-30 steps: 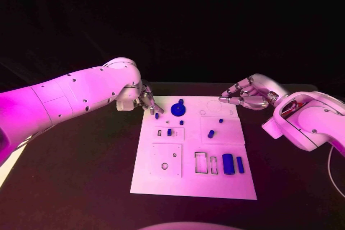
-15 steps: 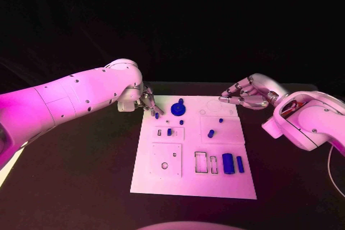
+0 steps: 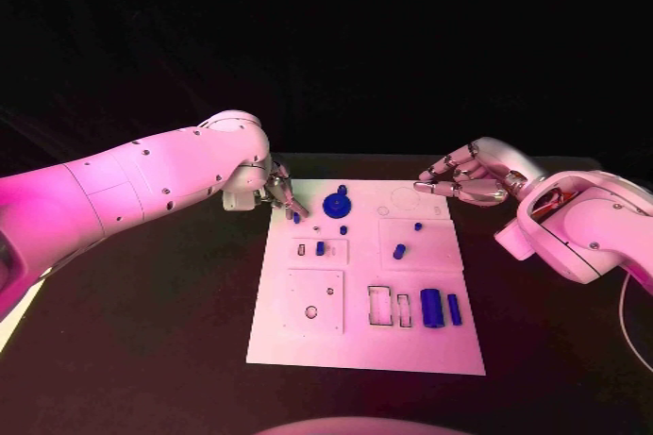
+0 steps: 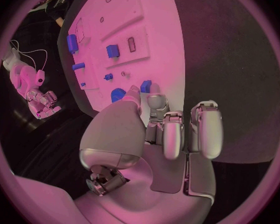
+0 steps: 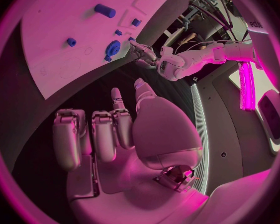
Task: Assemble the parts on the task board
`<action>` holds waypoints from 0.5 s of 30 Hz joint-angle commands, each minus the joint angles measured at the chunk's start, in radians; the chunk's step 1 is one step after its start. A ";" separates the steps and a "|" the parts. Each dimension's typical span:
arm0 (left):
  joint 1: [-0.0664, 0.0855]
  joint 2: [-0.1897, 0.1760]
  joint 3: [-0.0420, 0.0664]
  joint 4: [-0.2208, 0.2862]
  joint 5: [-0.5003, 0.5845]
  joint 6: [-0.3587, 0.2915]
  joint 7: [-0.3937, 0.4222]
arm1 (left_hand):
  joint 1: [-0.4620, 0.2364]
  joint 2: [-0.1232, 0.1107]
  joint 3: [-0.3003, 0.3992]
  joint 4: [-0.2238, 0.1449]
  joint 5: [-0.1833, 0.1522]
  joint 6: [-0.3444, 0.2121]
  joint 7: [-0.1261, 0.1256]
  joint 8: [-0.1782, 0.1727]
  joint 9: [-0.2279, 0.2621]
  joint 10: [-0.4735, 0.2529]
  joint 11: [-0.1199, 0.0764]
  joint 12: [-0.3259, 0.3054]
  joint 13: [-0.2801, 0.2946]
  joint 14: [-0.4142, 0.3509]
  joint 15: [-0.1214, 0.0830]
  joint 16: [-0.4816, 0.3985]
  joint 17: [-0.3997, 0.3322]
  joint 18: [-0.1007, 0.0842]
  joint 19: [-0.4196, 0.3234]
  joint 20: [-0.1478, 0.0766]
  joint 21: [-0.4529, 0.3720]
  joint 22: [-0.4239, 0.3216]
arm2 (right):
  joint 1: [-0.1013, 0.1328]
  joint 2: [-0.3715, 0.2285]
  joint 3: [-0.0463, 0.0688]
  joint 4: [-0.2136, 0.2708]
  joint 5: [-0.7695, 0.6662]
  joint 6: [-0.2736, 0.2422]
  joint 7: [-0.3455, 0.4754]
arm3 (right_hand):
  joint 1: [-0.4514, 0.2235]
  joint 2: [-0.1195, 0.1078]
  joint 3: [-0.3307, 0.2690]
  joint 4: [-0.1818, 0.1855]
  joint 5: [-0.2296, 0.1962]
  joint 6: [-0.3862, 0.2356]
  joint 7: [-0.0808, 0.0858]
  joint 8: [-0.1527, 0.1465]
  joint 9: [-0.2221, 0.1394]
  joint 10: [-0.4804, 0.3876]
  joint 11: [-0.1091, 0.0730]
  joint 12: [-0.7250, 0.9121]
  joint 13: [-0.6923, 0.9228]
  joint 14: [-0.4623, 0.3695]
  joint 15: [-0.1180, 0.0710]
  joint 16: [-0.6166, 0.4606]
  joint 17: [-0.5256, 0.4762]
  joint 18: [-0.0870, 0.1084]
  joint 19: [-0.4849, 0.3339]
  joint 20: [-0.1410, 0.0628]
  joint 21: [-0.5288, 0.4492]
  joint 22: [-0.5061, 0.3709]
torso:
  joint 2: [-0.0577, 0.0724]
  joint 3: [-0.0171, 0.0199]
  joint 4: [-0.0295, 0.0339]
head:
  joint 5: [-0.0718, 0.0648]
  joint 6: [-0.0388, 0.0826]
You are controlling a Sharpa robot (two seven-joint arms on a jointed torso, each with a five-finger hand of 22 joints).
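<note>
The white task board (image 3: 360, 345) lies in the middle of the black table. A small blue peg (image 3: 297, 218) stands at the board's far left edge. My left hand (image 3: 279, 192) reaches down to it, and thumb and a fingertip hover just above the peg (image 4: 146, 86) while the other fingers (image 4: 202, 129) stay curled. A round blue part (image 3: 338, 206) sits just right of the peg, close to the thumb (image 4: 118, 94). My right hand (image 3: 465, 182) hovers off the board's far right corner, fingers curled in around nothing (image 5: 115, 134).
Several more blue parts sit on the board: a block (image 3: 431, 309) and a slim bar (image 3: 455, 310) at the near right, and small pegs (image 3: 399, 253) in the middle. Two rectangular recesses (image 3: 381, 308) lie beside the block. Black table (image 3: 163, 341) surrounds the board.
The left arm has shifted very slightly while its fingertips stay at the small blue peg. The right hand and the parts have not moved.
</note>
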 commanded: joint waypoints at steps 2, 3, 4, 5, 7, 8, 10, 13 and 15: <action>-0.001 0.002 0.000 0.000 0.006 0.015 -0.055 | 0.027 0.014 0.007 -0.012 0.005 0.011 -0.001 0.005 -0.003 0.009 -0.003 0.004 -0.002 0.104 -0.003 0.003 0.263 0.011 0.044 -0.002 0.005 0.153 | 0.000 0.001 0.000 0.001 -0.004 0.012 0.009 | 0.008 0.001 -0.006 0.000 0.005 -0.005 0.000 -0.002 0.001 0.043 -0.001 -0.001 0.192 0.087 -0.002 -0.005 0.186 -0.004 0.028 -0.003 -0.004 0.117 | 0.000 -0.0003 0.0002 | 0.000 -0.001; -0.001 0.002 0.000 0.000 0.007 0.012 -0.055 | 0.041 0.022 0.014 -0.018 0.005 0.011 -0.002 0.005 -0.004 0.009 -0.004 0.003 -0.003 0.104 -0.004 0.003 0.263 0.011 0.044 -0.003 0.004 0.153 | 0.000 0.001 0.000 0.001 -0.004 0.012 0.009 | 0.008 0.001 -0.006 0.000 0.005 -0.005 0.000 -0.002 0.001 0.043 -0.001 -0.001 0.192 0.087 -0.002 -0.005 0.186 -0.004 0.028 -0.003 -0.004 0.117 | 0.000 -0.0003 0.0002 | 0.000 -0.001; -0.001 0.002 0.000 -0.001 0.008 0.010 -0.055 | 0.058 0.029 0.024 -0.027 0.006 0.010 -0.004 0.004 -0.005 0.008 -0.006 0.002 -0.005 0.104 -0.005 0.003 0.263 0.011 0.044 -0.003 0.004 0.152 | 0.000 0.001 0.000 0.001 -0.004 0.012 0.009 | 0.008 0.001 -0.006 0.000 0.005 -0.005 0.000 -0.002 0.001 0.043 -0.001 -0.001 0.192 0.087 -0.002 -0.005 0.186 -0.004 0.028 -0.003 -0.004 0.117 | 0.000 -0.0002 0.0001 | 0.000 -0.001; -0.001 0.002 0.000 -0.001 0.009 0.008 -0.055 | 0.080 0.038 0.037 -0.040 0.006 0.008 -0.006 0.003 -0.007 0.008 -0.008 0.001 -0.006 0.104 -0.007 0.003 0.263 0.011 0.044 -0.004 0.003 0.152 | 0.000 0.001 0.000 0.001 -0.004 0.012 0.009 | 0.008 0.001 -0.006 0.000 0.005 -0.005 0.000 -0.002 0.001 0.043 -0.001 -0.001 0.192 0.087 -0.002 -0.005 0.186 -0.004 0.028 -0.003 -0.004 0.117 | 0.000 -0.0001 0.0001 | 0.000 -0.002; -0.001 0.002 0.000 -0.001 0.010 0.005 -0.054 | 0.131 0.053 0.071 -0.071 0.006 0.002 -0.009 -0.001 -0.010 0.004 -0.011 -0.002 -0.010 0.104 -0.010 0.003 0.263 0.012 0.043 -0.007 0.002 0.152 | 0.000 0.002 0.000 0.001 -0.004 0.012 0.009 | 0.008 0.001 -0.006 0.000 0.005 -0.005 0.000 -0.002 0.001 0.043 -0.001 -0.001 0.192 0.087 -0.002 -0.005 0.186 -0.004 0.028 -0.003 -0.004 0.117 | 0.000 0.0001 -0.0002 | 0.000 -0.002; -0.001 0.002 0.000 -0.001 0.011 0.005 -0.054 | 0.158 0.059 0.091 -0.089 0.006 -0.003 -0.010 -0.005 -0.013 0.002 -0.012 -0.006 -0.013 0.104 -0.011 0.003 0.263 0.012 0.043 -0.008 0.001 0.151 | 0.000 0.002 0.000 0.001 -0.004 0.012 0.009 | 0.008 0.001 -0.006 0.000 0.005 -0.005 0.000 -0.002 0.001 0.043 -0.001 -0.001 0.192 0.087 -0.002 -0.005 0.186 -0.004 0.028 -0.003 -0.004 0.117 | 0.000 0.0000 -0.0004 | 0.000 -0.002; -0.001 0.002 0.000 -0.001 0.011 0.005 -0.052 | 0.210 0.067 0.140 -0.125 0.007 -0.014 -0.009 -0.013 -0.019 -0.004 -0.013 -0.014 -0.020 0.104 -0.012 0.003 0.263 0.012 0.042 -0.011 0.000 0.150 | 0.000 0.002 0.000 0.001 -0.004 0.012 0.009 | 0.008 0.001 -0.006 0.000 0.005 -0.005 0.000 -0.002 0.001 0.043 -0.001 -0.001 0.192 0.087 -0.002 -0.005 0.186 -0.004 0.028 -0.003 -0.004 0.117 | 0.000 0.0000 -0.0005 | 0.000 -0.002; -0.001 0.002 0.000 -0.002 0.012 0.008 -0.049 | 0.231 0.051 0.214 -0.152 0.005 -0.019 0.000 -0.020 -0.026 -0.005 -0.005 -0.024 -0.032 0.104 -0.005 0.003 0.263 0.012 0.042 -0.009 -0.001 0.151 | 0.000 0.002 0.000 0.001 -0.004 0.012 0.009 | 0.009 0.002 -0.008 0.001 0.008 -0.005 0.000 -0.002 0.002 0.044 -0.001 0.000 0.193 0.087 -0.002 -0.004 0.186 -0.004 0.029 -0.003 -0.003 0.117 | 0.000 0.0000 -0.0002 | 0.000 -0.005; -0.001 0.002 0.000 -0.002 0.014 0.008 -0.044 | 0.211 0.026 0.280 -0.159 0.003 -0.016 0.005 -0.020 -0.029 -0.001 -0.004 -0.028 -0.039 0.104 0.002 0.003 0.263 0.012 0.042 -0.005 -0.002 0.152 | 0.000 0.002 0.000 0.001 -0.004 0.012 0.009 | 0.009 0.002 -0.008 0.001 0.008 -0.005 0.000 -0.002 0.002 0.044 -0.001 0.000 0.193 0.087 -0.002 -0.004 0.186 -0.004 0.029 -0.003 -0.003 0.117 | 0.000 0.0000 -0.0004 | 0.001 -0.007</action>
